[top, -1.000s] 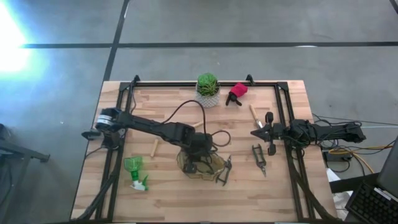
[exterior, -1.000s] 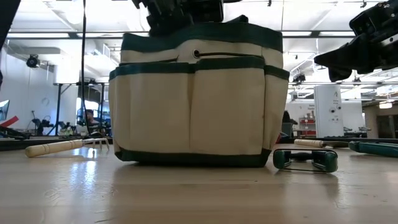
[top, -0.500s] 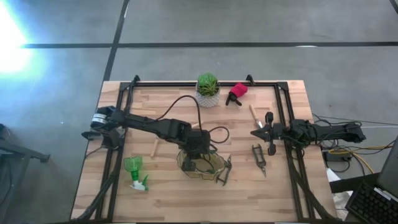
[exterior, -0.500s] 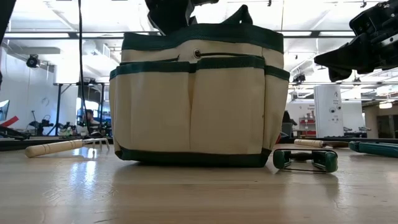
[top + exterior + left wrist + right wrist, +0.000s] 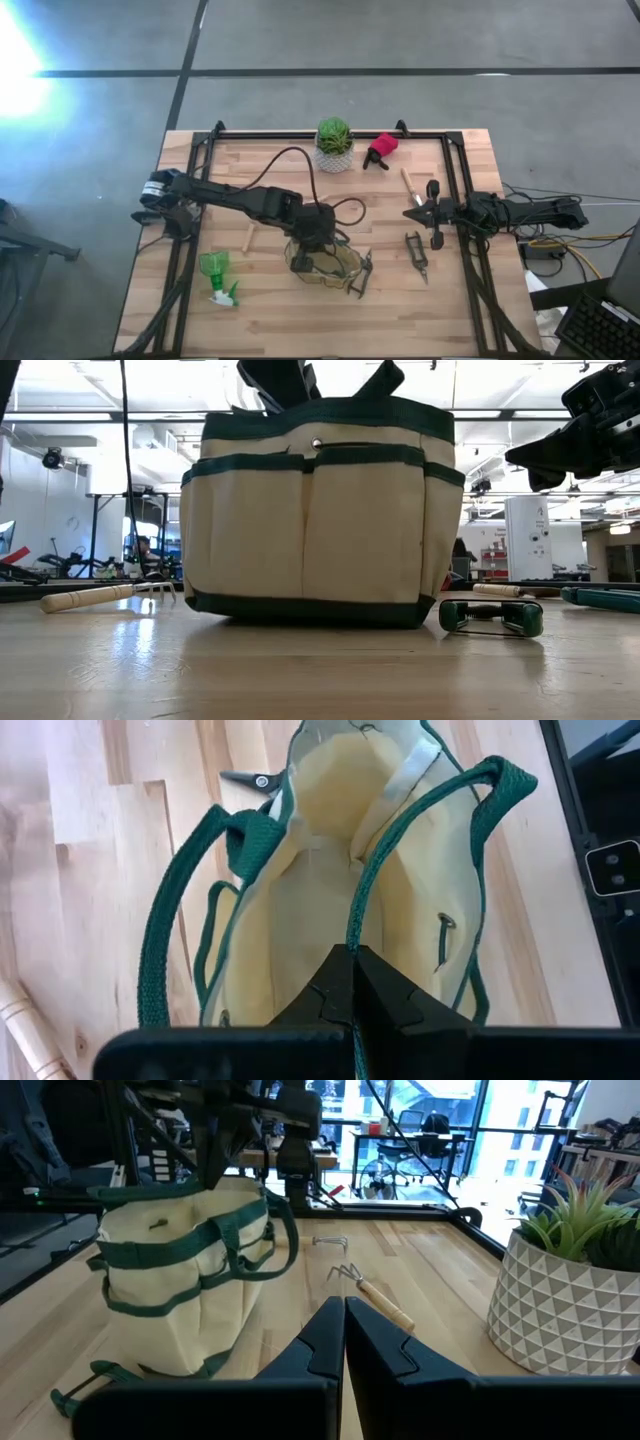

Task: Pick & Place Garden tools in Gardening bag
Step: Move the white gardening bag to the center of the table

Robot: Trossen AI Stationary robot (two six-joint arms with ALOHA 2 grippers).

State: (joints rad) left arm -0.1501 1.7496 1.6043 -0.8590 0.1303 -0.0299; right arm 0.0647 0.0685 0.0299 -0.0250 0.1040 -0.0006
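Gardening bag [image 5: 325, 262] — left gripper [image 5: 352, 978] clamped on its handle [image 5: 400, 845], right gripper [image 5: 345, 1312] closed, empty.

Setting: robotics lab or open workshop hall, indoor.

Evidence, high view: butcher-block wooden bench [image 5: 270, 315] fitted with a black metal frame [image 5: 330, 131], standing on a grey polished concrete floor [image 5: 400, 40] crossed by dark seams; bundled cables [image 5: 545, 250] and a keyboard corner [image 5: 600, 335] at right of frame.

Evidence, low view: white ceiling with strip lights [image 5: 100, 415] across the top of frame; black equipment stands [image 5: 110, 525] at left; a white cabinet [image 5: 530, 535] at right.

Evidence, right wrist view: large glazed windows [image 5: 440, 1120] along the top of frame; further framed benches and rigs [image 5: 400, 1150] in front of them.
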